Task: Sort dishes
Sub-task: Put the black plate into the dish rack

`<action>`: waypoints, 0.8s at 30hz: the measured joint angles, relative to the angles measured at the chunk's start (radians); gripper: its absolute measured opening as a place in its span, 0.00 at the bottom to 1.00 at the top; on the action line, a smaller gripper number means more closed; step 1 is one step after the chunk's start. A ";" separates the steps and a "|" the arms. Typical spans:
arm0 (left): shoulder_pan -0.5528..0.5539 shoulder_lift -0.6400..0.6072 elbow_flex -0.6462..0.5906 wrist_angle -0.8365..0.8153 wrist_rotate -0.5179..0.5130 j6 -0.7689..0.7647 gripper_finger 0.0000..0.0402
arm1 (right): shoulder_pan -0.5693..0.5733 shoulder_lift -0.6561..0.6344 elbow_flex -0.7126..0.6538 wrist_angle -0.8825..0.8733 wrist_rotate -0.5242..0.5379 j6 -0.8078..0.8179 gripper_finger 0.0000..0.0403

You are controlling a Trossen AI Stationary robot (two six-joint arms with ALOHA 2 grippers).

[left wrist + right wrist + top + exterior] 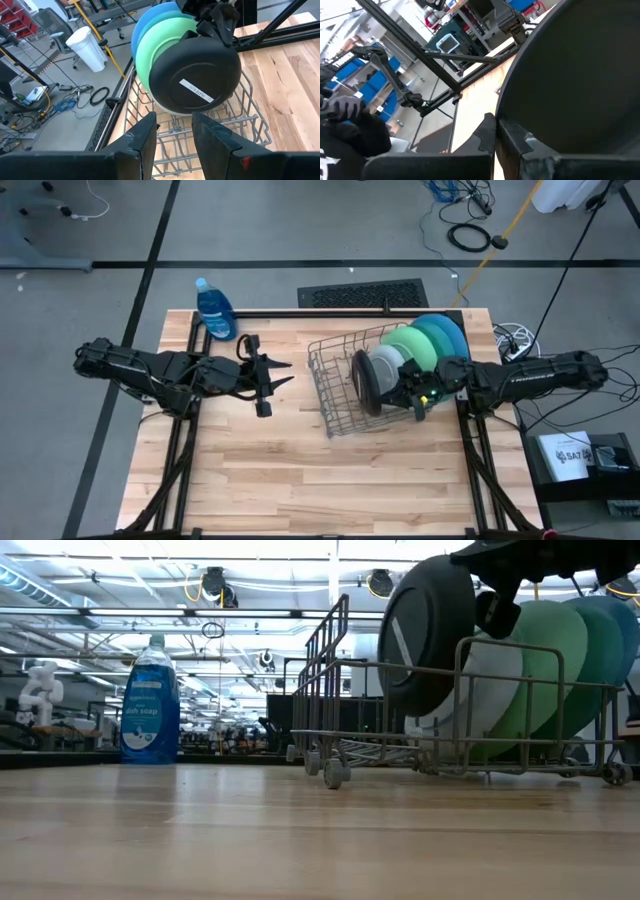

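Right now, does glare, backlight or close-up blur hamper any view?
Low view: bright ceiling lights behind leave the black dish a dark silhouette. Right wrist view: that dish fills the picture's right half, close and soft. Left wrist view: the dish's label is visible, the left gripper sharp. High view: evenly lit, with soft shadows on the table.

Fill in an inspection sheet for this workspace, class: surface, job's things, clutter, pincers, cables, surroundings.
Surface: wooden table, front half bare.
Job's things: plates standing on edge in the grey wire rack; black dish at the row's front.
Clutter: blue soap bottle at the table's back left corner.
Pincers: right pincer shut on the black dish's rim at the rack; left pincer open, empty, above the table left of the rack.
Cables: coils on the floor behind the table and beside its right edge.
Surroundings: floor vent behind the table; workshop beyond.
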 joint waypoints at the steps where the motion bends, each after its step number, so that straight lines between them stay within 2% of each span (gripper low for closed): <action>1: 0.000 0.000 0.000 0.000 0.000 0.000 0.32 | -0.008 0.000 -0.002 0.000 -0.010 0.006 0.00; 13: 0.000 0.000 0.000 0.000 0.015 0.000 0.32 | -0.043 0.010 -0.005 -0.024 -0.017 0.057 0.00; 19: 0.000 0.000 0.000 0.001 0.018 0.000 0.32 | -0.046 0.015 -0.009 0.083 -0.032 0.064 0.00; 24: 0.000 0.000 0.000 0.001 0.018 0.000 0.32 | -0.054 0.032 -0.005 -0.021 -0.019 0.087 0.00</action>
